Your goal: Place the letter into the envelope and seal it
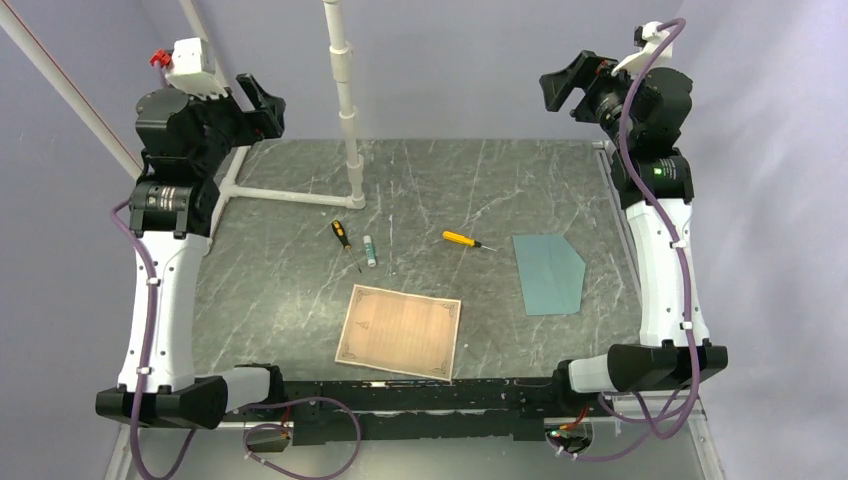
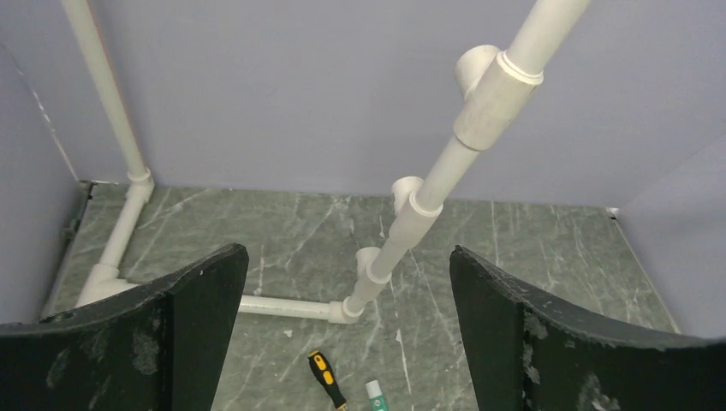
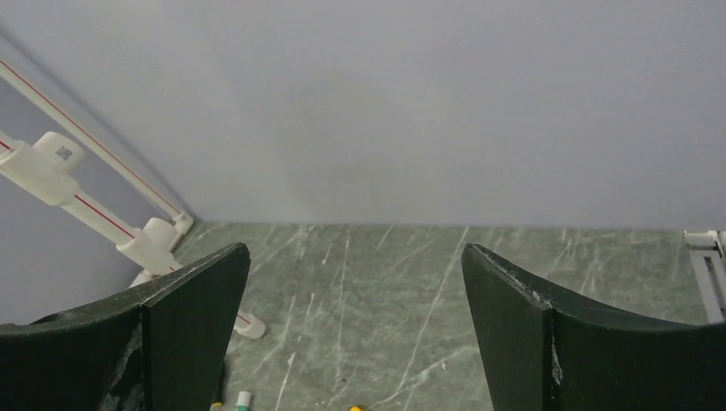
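- Teal blue-grey paper: the envelope (image 1: 548,272), flat on the right side of the table (image 1: 280,290), just inside the right arm's forearm. Its longer side runs near to far, with one slanted edge at the far-right corner. Whether the flap is open cannot be judged from above.
- Tan paper, dark printed border: the letter (image 1: 400,332), flat at the near edge between the two arm bases. Its long axis runs left to right, slightly skewed. It lies well apart from the envelope, near and to the left of it.
- Left gripper (image 1: 262,103): raised high over the far-left corner, jaws spread wide, nothing between them. The letter lies below, nearer and to its right.
- Right gripper (image 1: 572,85): raised high over the far-right corner, jaws likewise wide, holding nothing. The envelope lies almost straight below and nearer.
- Judgement: the right arm is the closer one to the envelope. The letter sits about midway, a little toward the left arm, so it would have to travel rightward to reach the envelope.
- Sundries, mid-table: black-and-yellow screwdriver (image 1: 344,236), small white tube (image 1: 371,251), yellow screwdriver (image 1: 465,239), white pipe stand (image 1: 345,100).
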